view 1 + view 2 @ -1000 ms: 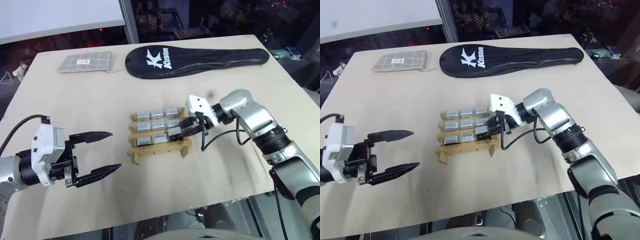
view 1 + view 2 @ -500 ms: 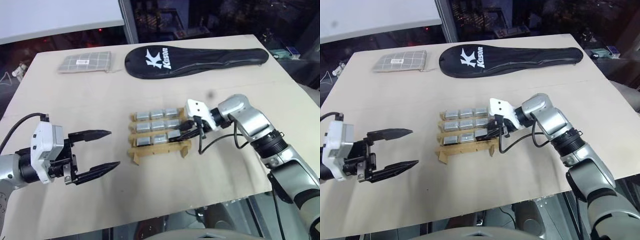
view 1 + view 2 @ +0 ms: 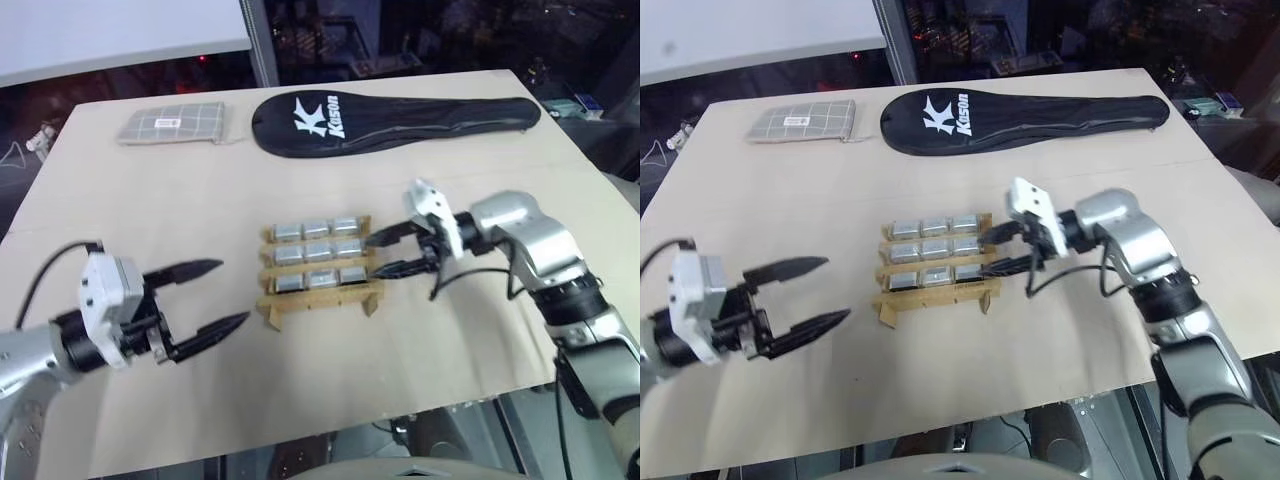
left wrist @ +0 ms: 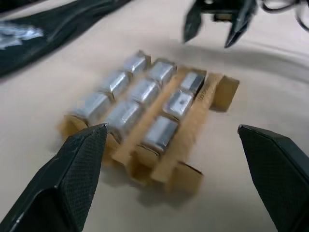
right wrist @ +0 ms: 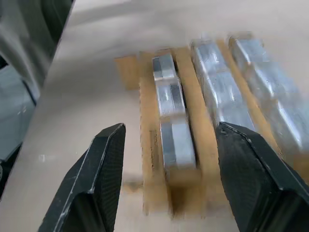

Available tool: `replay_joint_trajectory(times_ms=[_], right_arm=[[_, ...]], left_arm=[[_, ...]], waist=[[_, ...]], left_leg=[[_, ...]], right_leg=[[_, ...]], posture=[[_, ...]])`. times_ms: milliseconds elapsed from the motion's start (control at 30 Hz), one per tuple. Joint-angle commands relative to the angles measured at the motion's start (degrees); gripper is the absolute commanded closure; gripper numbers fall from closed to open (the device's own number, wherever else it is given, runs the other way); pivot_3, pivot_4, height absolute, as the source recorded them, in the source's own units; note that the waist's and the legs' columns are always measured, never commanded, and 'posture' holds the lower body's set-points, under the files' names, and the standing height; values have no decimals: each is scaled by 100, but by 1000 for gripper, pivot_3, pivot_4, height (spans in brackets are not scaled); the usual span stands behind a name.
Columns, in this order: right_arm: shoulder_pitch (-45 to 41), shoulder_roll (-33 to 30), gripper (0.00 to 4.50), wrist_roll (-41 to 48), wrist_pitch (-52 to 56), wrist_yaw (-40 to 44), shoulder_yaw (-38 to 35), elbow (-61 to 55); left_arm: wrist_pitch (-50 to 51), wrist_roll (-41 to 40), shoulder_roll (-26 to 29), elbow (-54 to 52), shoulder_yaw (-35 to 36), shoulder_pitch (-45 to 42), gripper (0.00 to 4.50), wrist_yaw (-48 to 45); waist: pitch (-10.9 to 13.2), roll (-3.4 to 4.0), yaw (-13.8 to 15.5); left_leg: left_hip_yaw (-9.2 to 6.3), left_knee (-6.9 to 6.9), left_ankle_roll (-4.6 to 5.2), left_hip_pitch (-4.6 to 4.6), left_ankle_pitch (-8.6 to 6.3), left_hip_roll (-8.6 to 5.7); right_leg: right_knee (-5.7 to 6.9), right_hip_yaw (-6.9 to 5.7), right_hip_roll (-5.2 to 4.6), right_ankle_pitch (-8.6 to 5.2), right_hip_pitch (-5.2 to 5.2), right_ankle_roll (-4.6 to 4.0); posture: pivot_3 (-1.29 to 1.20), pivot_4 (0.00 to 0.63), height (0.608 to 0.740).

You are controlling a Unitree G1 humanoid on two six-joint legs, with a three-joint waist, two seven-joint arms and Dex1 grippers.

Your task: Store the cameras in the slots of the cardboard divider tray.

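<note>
Since the earlier frame my right claw (image 3: 385, 252) has let go of the last camera and drawn back from the cardboard divider tray (image 3: 320, 298); its fingers now stand spread, empty, just beside the tray's right edge and apart from it. My left claw (image 3: 215, 296) has sunk a little and hangs over the tabletop (image 3: 150, 200) well to the left of the tray, fingers spread wide, holding nothing.

I count nine cameras (image 3: 321, 252) seated in the tray, three rows of three, every slot filled. From the right wrist view the nearest row (image 5: 169, 116) sits in line between the cardboard strips, and one unit in the left wrist view shows a dark square face (image 4: 179, 102). The tray rests flat near the middle of the tabletop.

At the far edge lie a long black racket cover (image 3: 390, 118) and, to its left, a grey checked pouch (image 3: 172, 124), both well apart from the tray
</note>
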Motion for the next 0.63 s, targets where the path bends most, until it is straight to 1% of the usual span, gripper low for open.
replay_joint_trajectory(times_ms=[33,133,233,300,367,500,633], right_arm=[[388,-307,1589,257,-471,86,-640,23],[799,-440,1589,372,-663,43,-963,214],[1242,-403,1589,334,-1307,-186,-1399,697],[1592,-356,1589,361,-1658,-325,-1649,820],[1929,-341,1589,346,-1764,-562,-1816,855],[2902,-199,1589,260,-2577,-794,-2047,568],[3325,-120,1589,178,-2991,-1061,-2085,533]], left_arm=[[-529,258,-591,-359,164,643,0,305],[-904,713,-1097,-235,-28,1082,0,651],[-1758,1527,-1511,346,-389,1249,0,891],[-2238,1856,-1588,650,-606,1156,0,939],[-2232,1795,-1626,671,-741,1085,0,1022],[-2558,1876,-1596,830,-944,1089,0,998],[-2737,1821,-1484,924,-1041,1248,0,845]], waist=[[1,2,-7],[1,0,2],[0,-1,8],[1,-2,18],[0,-4,26],[-2,-5,0],[-2,-4,-31]], left_leg=[[2,0,2,-3,-1,-2],[2,1,4,0,-2,-2],[12,1,5,18,-1,-1],[26,10,6,32,-1,0],[23,15,6,34,-1,2],[33,16,6,33,-1,7],[44,12,8,36,-3,16]], right_leg=[[-3,3,-2,0,-3,0],[-3,3,-1,-12,1,-17],[0,3,10,-30,18,2],[4,-2,18,-30,31,3],[10,-4,22,-30,33,3],[14,3,23,-30,32,4],[13,24,28,-30,26,6]], posture=[[0,150,740],[0,150,740],[0,150,740],[0,150,740],[0,150,740],[0,150,740],[0,150,740]])
